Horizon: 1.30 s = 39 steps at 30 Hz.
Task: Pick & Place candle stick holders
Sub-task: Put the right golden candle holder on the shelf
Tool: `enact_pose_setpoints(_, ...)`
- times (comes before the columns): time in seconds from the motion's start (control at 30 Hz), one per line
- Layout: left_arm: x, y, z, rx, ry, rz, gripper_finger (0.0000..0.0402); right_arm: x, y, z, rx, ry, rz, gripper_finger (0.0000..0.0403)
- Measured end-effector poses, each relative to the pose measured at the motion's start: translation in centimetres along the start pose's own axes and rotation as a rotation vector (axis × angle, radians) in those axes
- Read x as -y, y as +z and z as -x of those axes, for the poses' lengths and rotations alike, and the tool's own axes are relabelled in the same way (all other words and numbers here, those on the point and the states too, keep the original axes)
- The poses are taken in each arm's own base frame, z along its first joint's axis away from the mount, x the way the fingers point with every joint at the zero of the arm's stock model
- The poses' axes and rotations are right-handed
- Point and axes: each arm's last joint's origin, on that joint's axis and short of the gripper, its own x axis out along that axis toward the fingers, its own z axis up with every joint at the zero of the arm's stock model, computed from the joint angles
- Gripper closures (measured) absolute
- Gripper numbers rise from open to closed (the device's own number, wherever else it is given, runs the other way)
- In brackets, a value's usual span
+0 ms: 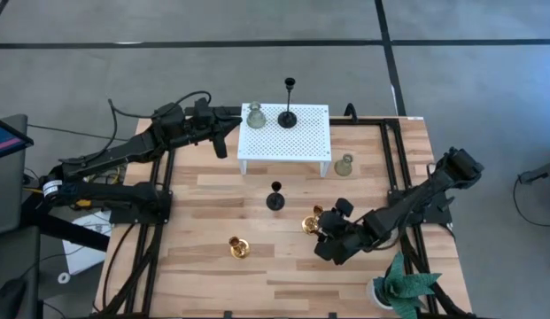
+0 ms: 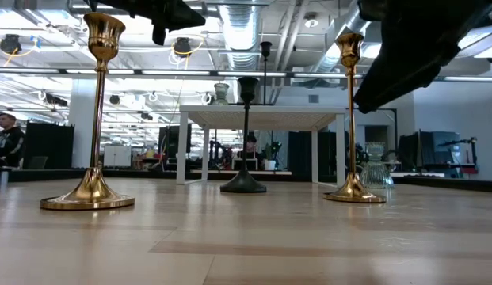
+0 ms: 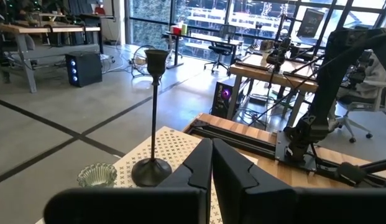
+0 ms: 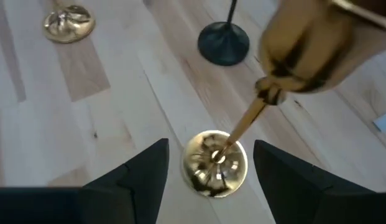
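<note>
A white perforated stand point(image 1: 297, 142) at the table's far side carries a pale green glass holder point(image 1: 255, 115) and a black holder point(image 1: 288, 115). Standing on the table by their bases are another green glass holder point(image 1: 344, 166), a black holder point(image 1: 275, 199) and two gold holders point(image 1: 312, 221) point(image 1: 239, 248). My right gripper point(image 4: 211, 177) is open. Its fingers stand on either side of the right gold holder point(image 4: 214, 162), above its base and apart from its stem. My left gripper point(image 3: 211, 165) is shut and empty, beside the stand's left end point(image 1: 223, 133).
A green leafy plant in a white pot point(image 1: 400, 288) stands at the near right corner, on the near side of my right arm. Dark rails point(image 1: 390, 168) run along the table's left and right sides. A black holder and two gold holders stand between the stand and the near edge.
</note>
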Motion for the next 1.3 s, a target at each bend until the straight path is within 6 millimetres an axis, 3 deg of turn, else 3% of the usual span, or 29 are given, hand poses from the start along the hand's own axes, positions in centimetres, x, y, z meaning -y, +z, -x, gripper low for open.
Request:
enact_pose_setpoints(0.53, 0.0, 0.0, 0.0, 0.0, 0.0, 0.004, 0.039, 0.6, 1.8, -1.1, 0.075, -0.011, -0.033, 0.0214)
enact_pose_setpoints(1.17, 0.0, 0.0, 0.0, -0.003, 0.0, 0.004, 0.039, 0.7, 1.7, -1.1, 0.059, -0.016, -0.02, 0.0388)
enact_pose_setpoints(1.3, 0.0, 0.0, 0.0, -0.003, 0.0, 0.004, 0.039, 0.9, 1.7, -0.9, 0.047, -0.028, -0.012, 0.039)
